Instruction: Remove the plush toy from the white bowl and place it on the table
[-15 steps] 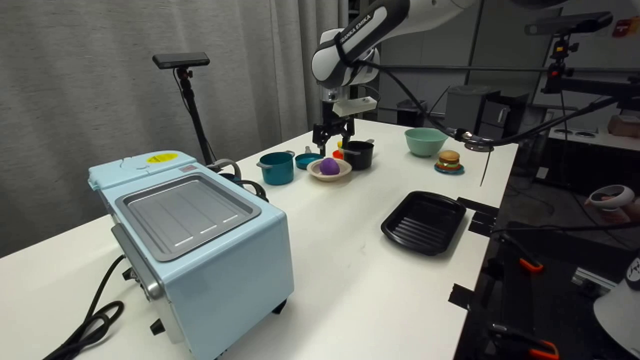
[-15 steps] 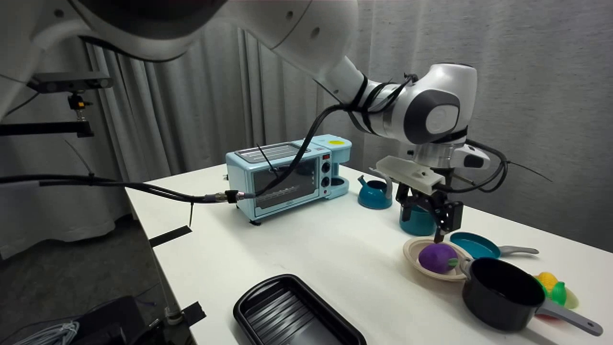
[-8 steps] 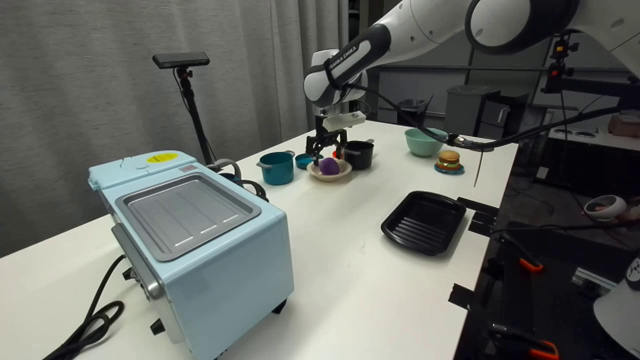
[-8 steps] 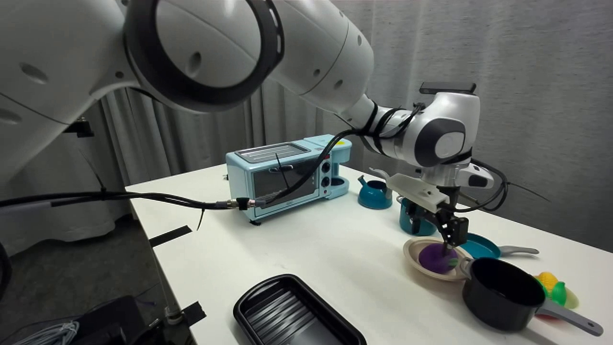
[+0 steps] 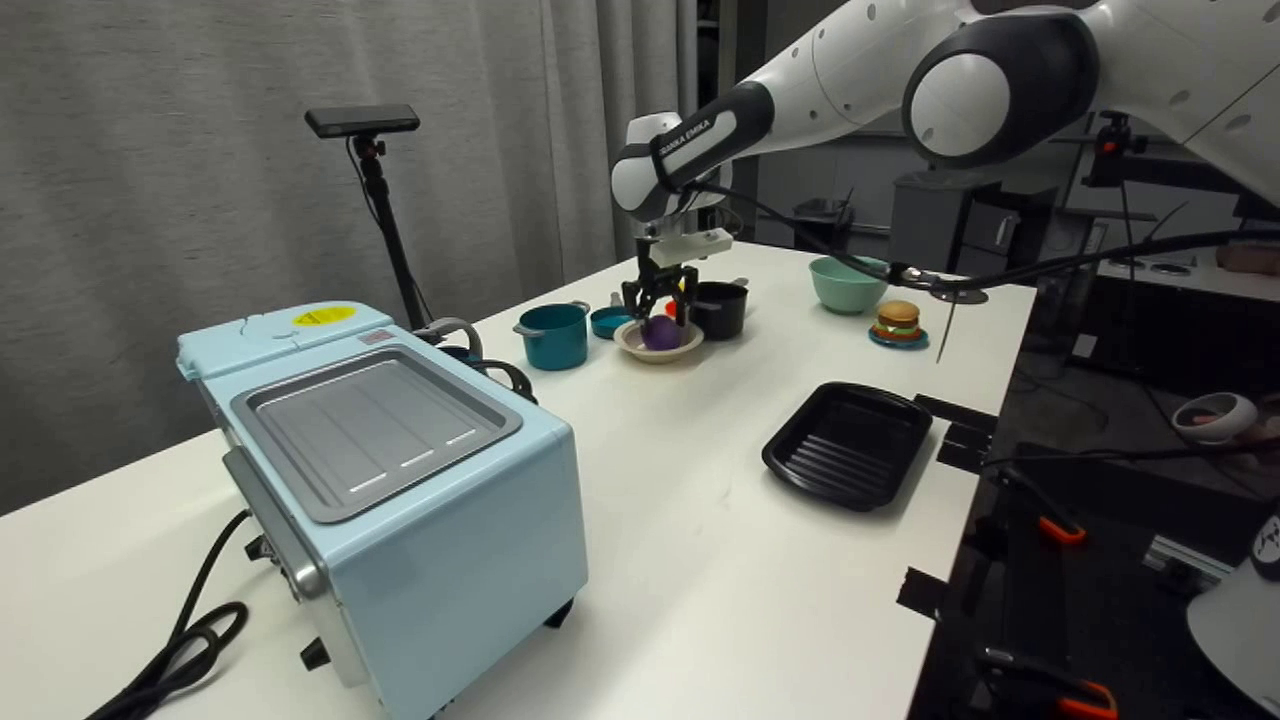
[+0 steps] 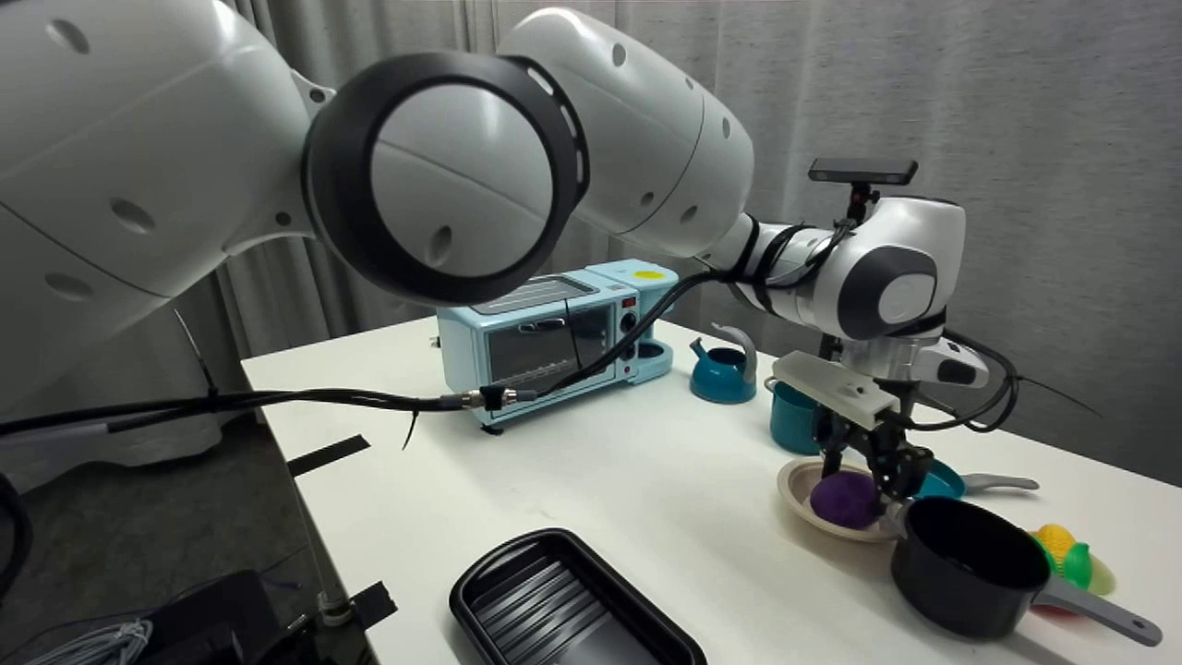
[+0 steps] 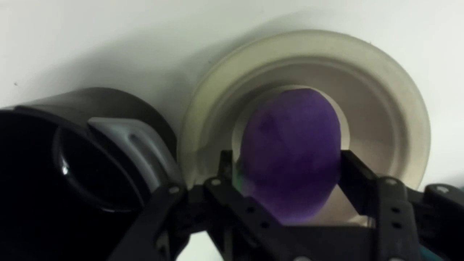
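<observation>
Straddling the plush toy (image 7: 291,141) is about all we can tick off right now. It's sitting in the white bowl (image 7: 315,45), and the gripper (image 7: 286,157) has its fingers (image 7: 359,181) spread apart around it, one on each side. We can see a thin gap between the purple body and the finger nearer the black pot (image 6: 951,591); on the far side we can't tell if it's touching or just close. So no firm grip, as far as we can judge. Left to do: pinch, lift clear of the rim, set it on the table (image 6: 591,480), let go.

Hard-to-read stuff: the fingertips are small and dark in both exterior views, the toy's underside is hidden, and the gripper's linkage covers the bowl's lower edge in the wrist view. The black pot runs off that view too, and the teal pan (image 6: 944,480) is partly blocked by the gripper in an exterior view.
</observation>
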`<state>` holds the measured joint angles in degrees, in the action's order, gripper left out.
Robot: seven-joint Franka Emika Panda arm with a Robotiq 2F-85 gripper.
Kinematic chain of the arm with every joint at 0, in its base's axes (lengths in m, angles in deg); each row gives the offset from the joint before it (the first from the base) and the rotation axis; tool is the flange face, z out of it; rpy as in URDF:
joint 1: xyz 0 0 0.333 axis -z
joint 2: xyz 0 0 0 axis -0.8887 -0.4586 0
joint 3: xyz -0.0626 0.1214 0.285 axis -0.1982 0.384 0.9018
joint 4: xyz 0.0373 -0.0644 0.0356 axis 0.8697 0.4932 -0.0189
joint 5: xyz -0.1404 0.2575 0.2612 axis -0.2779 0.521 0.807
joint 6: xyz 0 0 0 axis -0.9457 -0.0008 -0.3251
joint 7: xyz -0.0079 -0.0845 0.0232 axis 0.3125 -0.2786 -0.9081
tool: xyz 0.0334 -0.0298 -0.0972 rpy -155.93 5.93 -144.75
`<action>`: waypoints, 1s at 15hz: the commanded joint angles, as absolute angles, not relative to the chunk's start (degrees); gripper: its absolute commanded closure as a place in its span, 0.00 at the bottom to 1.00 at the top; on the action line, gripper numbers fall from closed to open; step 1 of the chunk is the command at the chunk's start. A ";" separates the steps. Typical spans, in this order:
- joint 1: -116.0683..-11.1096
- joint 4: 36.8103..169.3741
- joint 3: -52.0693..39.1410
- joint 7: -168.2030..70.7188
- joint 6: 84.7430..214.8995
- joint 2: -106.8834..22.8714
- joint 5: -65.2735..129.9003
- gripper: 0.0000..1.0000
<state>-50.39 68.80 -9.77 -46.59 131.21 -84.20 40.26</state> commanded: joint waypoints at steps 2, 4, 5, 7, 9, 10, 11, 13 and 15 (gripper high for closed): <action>-48.74 59.33 -9.45 -45.93 126.38 -88.83 39.85 0.64; -48.26 57.40 -9.03 -46.36 125.77 -89.39 40.15 0.78; -50.09 59.30 -9.21 -45.05 127.11 -88.42 40.68 0.84; -50.34 60.19 -8.00 -45.40 127.76 -86.78 41.69 0.97; -50.81 61.78 -6.58 -45.76 128.46 -83.95 42.77 0.95; -50.96 62.49 -5.93 -45.88 128.71 -82.60 43.04 0.97; -51.23 63.61 -5.51 -46.10 128.74 -80.62 43.08 0.97; -51.83 65.77 -5.32 -46.06 129.17 -76.76 42.41 0.95; -52.11 68.64 -4.90 -46.90 129.69 -72.39 42.35 0.95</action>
